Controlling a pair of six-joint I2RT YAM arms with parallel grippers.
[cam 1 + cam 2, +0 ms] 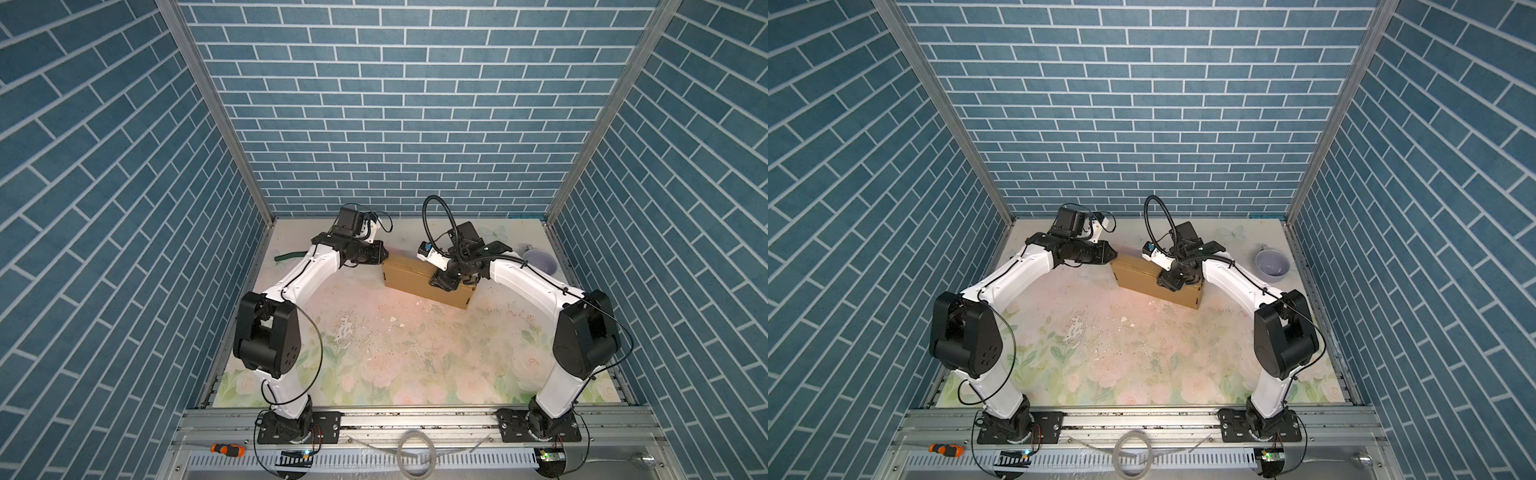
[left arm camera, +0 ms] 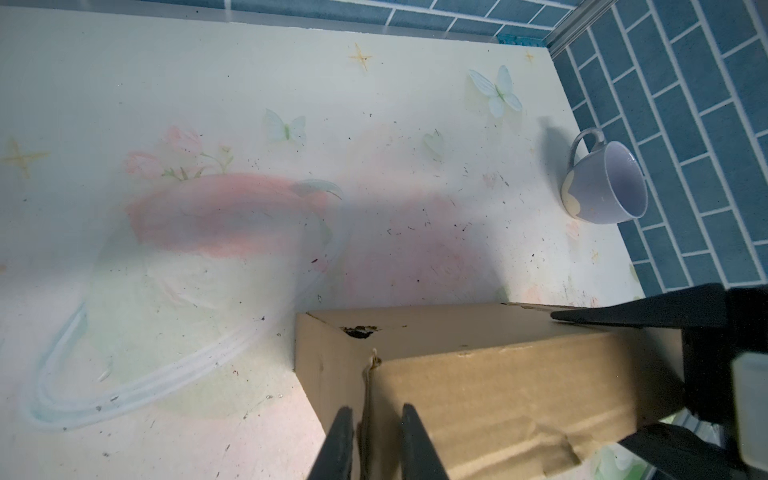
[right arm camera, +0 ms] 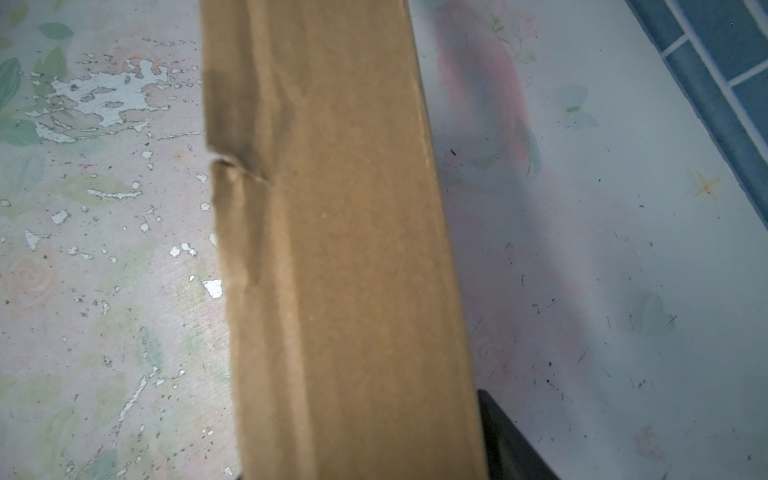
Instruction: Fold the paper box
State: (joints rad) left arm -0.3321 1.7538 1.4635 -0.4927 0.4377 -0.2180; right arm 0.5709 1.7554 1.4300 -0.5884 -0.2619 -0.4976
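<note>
Paper box (image 1: 424, 286), closed up into a long brown cardboard block, stands on the flowered table (image 1: 374, 345) toward the back, a little right of the middle in both top views. It lies slantwise, its left end farther back and its right end nearer the front. One long edge is creased, and a small ragged hole shows near the left corner in the left wrist view.

The left gripper (image 1: 385, 252) reaches in slanting down from the left and meets the paper box at its left end. In the left wrist view its two fingers (image 2: 340, 444) stand a little apart, astride the corner seam where a flap edge overlaps the end face, with a gap showing between them.

The right gripper (image 1: 442, 281) comes down on the box from above, past its middle toward the right end. Its jaws straddle the narrow top face, one finger (image 2: 648, 313) along the far long side and one along the near side, clamped across the cardboard.

A pale lilac mug (image 1: 1272, 266) stands near the right wall, well apart from the box. An orange-handled screwdriver (image 1: 227, 449) lies on the front rail, left of the left arm's base.
</note>
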